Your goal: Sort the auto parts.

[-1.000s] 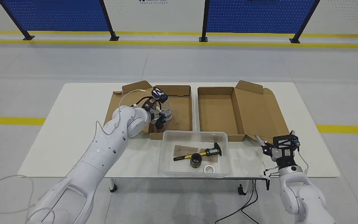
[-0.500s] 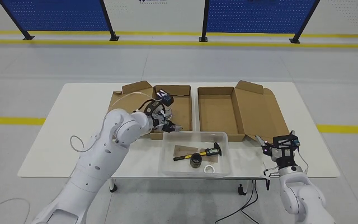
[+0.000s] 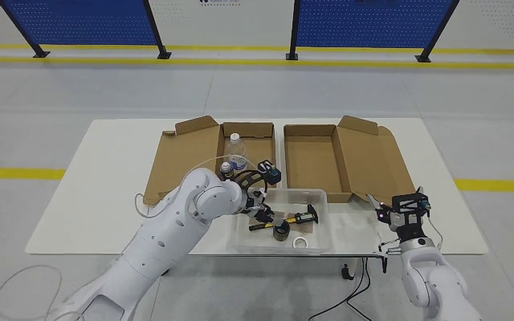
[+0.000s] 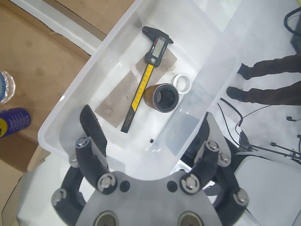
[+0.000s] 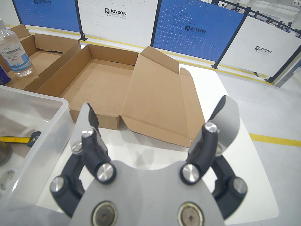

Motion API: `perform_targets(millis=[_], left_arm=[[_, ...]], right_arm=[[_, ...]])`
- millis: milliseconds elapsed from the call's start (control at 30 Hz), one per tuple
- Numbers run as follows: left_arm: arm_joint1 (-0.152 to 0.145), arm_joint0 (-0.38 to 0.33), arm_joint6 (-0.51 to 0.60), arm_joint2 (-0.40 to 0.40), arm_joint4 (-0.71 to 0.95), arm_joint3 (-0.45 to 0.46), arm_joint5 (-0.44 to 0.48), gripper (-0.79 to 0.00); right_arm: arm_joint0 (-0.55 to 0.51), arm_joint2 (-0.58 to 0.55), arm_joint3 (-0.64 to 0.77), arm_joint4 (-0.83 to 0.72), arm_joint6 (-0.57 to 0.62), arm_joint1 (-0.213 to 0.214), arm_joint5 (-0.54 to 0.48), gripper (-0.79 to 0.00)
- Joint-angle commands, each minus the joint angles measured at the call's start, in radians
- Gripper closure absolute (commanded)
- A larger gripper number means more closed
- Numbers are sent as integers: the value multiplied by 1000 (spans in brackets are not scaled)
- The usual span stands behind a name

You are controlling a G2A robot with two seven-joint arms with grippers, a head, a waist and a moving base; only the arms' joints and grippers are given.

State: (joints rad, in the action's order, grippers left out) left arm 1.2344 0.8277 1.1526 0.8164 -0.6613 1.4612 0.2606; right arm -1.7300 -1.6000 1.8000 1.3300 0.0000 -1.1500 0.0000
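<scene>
1. The clear bin (image 3: 280, 191) stands at the near edge of the table (image 3: 96, 201), and its walls close in every loose part.
2. Inside the bin, a digital caliper (image 4: 150, 71) lies across a brown sheet (image 4: 112, 109). Its yellow bar runs just beside a dark sleeve (image 4: 164, 97).
3. A white ring (image 4: 182, 83) sits just beside the sleeve, on the side away from the caliper.
4. The left gripper (image 4: 147, 128) hangs over the bin's left half, fingers spread wide with nothing between them.
5. The right gripper (image 5: 156, 109) is off the bin's right end, over the table, fingers spread and holding nothing.
6. Beyond the bin's left corner, an open carton (image 3: 257, 152) holds an upright clear bottle (image 3: 234, 145) and a blue can (image 3: 227, 168).
7. Beyond the bin's right half lies a second carton (image 3: 313, 160), its flap folded out.
</scene>
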Motion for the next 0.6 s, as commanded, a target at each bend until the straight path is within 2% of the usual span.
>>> perform_targets(millis=[0,100,567], left_arm=[[10,-19,-10,-26,5,-37,-1,-388],[22,-39,-6,-60,13,-74,2,-351],[73,-111,-19,-163,43,-210,14,-354]], right_arm=[[0,0,0,0,0,0,0,-785],[0,0,0,0,0,0,0,-785],[0,0,0,0,0,0,0,-785]])
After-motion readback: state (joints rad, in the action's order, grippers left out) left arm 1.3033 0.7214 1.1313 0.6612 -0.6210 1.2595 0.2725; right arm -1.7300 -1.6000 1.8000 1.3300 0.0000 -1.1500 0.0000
